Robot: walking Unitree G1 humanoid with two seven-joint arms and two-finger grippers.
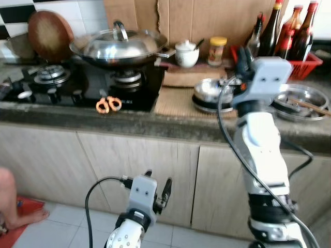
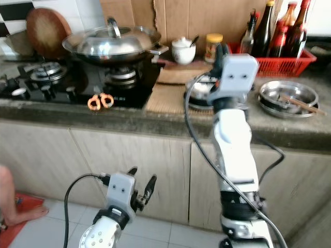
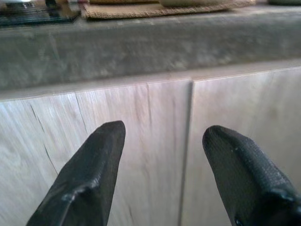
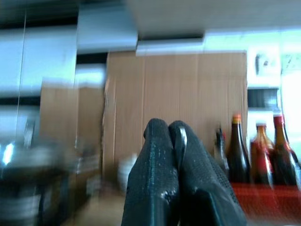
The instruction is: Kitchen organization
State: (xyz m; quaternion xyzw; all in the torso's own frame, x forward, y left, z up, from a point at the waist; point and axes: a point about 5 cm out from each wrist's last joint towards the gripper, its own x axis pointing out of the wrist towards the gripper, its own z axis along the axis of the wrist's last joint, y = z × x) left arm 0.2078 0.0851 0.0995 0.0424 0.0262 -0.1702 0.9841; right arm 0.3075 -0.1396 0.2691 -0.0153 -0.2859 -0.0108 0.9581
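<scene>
The left gripper's [image 1: 158, 192] fingers are spread wide, low before the cabinet doors [image 3: 141, 155]. Higher, the right gripper's [image 4: 167, 136] fingers are pressed together, empty, raised higher than the tabletop [image 1: 170, 124] in front of the counter. Beyond stand the wok [image 1: 119, 49] and bottles [image 1: 289, 31]. A blurred, hasty reach could likely knock the bottles over.

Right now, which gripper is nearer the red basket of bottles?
Right. The right gripper is raised higher than the counter, in front of it, fingers shut, just left of the red basket. The left gripper is open, down low facing the cabinet doors below the counter.
</scene>
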